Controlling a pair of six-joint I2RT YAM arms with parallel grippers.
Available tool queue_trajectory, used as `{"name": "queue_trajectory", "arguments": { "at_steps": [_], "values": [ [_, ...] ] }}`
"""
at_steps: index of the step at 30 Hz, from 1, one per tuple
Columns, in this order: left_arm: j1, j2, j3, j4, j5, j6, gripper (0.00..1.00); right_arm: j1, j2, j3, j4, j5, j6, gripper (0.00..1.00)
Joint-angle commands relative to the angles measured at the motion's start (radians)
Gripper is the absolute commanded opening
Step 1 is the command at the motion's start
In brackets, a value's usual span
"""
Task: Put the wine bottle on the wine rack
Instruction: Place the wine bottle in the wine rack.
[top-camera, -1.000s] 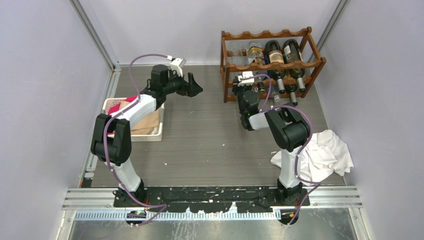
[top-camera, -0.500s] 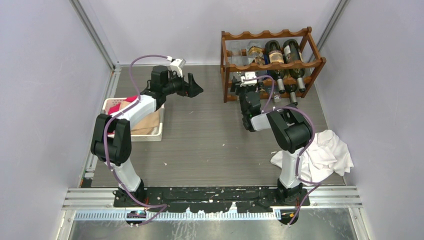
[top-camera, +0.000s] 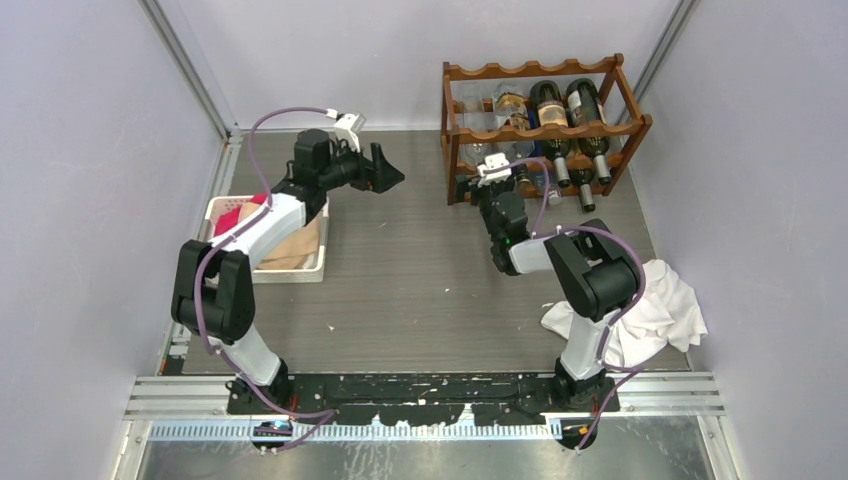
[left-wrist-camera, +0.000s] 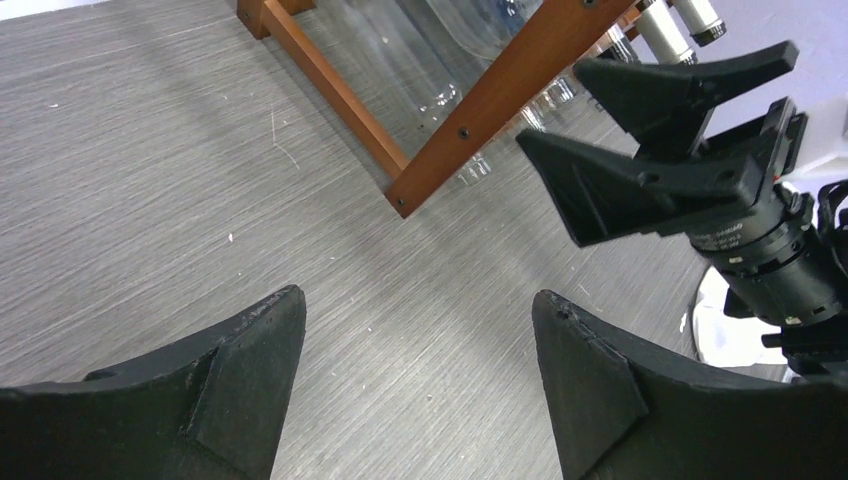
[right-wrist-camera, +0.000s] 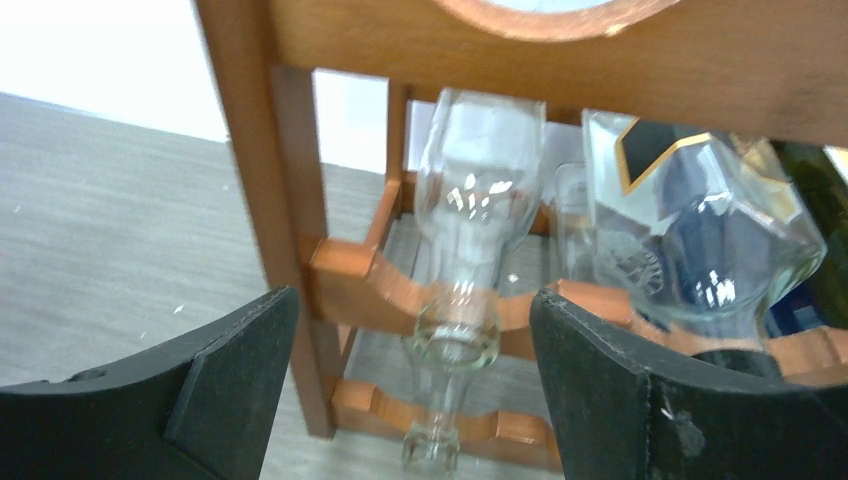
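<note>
Grey wood-grain tabletop (top-camera: 400, 280) beneath everything; reddish-brown wine rack (top-camera: 545, 130) at the far right; crumpled white cloth (top-camera: 660, 300) beside the right arm's base; white basket (top-camera: 300, 270) at the left edge, with pink and tan fabric inside; dark bottles (top-camera: 550, 105) lying in the rack. Clear wine bottle (right-wrist-camera: 470, 240) already in the middle tier's leftmost cradle, neck across the front rail. Right end effector (right-wrist-camera: 412, 296) just before that neck, fingers spread, gripping nothing; left end effector (left-wrist-camera: 417, 293) above bare tabletop, likewise spread and empty.
</note>
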Motion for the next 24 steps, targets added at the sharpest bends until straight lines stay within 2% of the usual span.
{"name": "queue_trajectory", "arguments": {
  "at_steps": [1, 8, 12, 14, 15, 17, 20, 22, 24],
  "values": [
    [0.006, -0.07, 0.014, -0.006, 0.013, -0.018, 0.82, 0.029, -0.103, -0.037, -0.007, -0.024, -0.022, 0.91],
    [0.006, -0.121, 0.017, -0.058, 0.015, -0.06, 0.83, 0.038, -0.242, -0.096, -0.116, -0.012, -0.051, 0.98],
    [0.008, -0.145, 0.073, -0.175, -0.009, -0.069, 0.85, 0.037, -0.414, -0.131, -0.306, -0.046, -0.114, 1.0],
    [0.009, -0.165, 0.094, -0.212, -0.033, -0.072, 0.86, 0.037, -0.533, -0.129, -0.496, -0.092, -0.167, 1.0],
    [0.01, -0.176, 0.103, -0.226, -0.043, -0.073, 0.87, 0.027, -0.61, -0.109, -0.648, -0.129, -0.178, 1.0],
    [0.019, -0.198, 0.126, -0.254, -0.055, -0.079, 0.89, -0.022, -0.719, 0.039, -1.042, -0.303, -0.153, 1.0],
    [0.036, -0.229, 0.191, -0.343, -0.091, -0.112, 0.99, -0.113, -0.749, 0.28, -1.533, -0.427, -0.087, 1.0],
    [0.05, -0.254, 0.221, -0.39, -0.105, -0.126, 1.0, -0.177, -0.734, 0.425, -1.709, -0.468, -0.097, 1.0],
    [0.071, -0.284, 0.247, -0.424, -0.135, -0.153, 1.0, -0.239, -0.711, 0.571, -1.822, -0.444, -0.085, 1.0]
  ]
}}
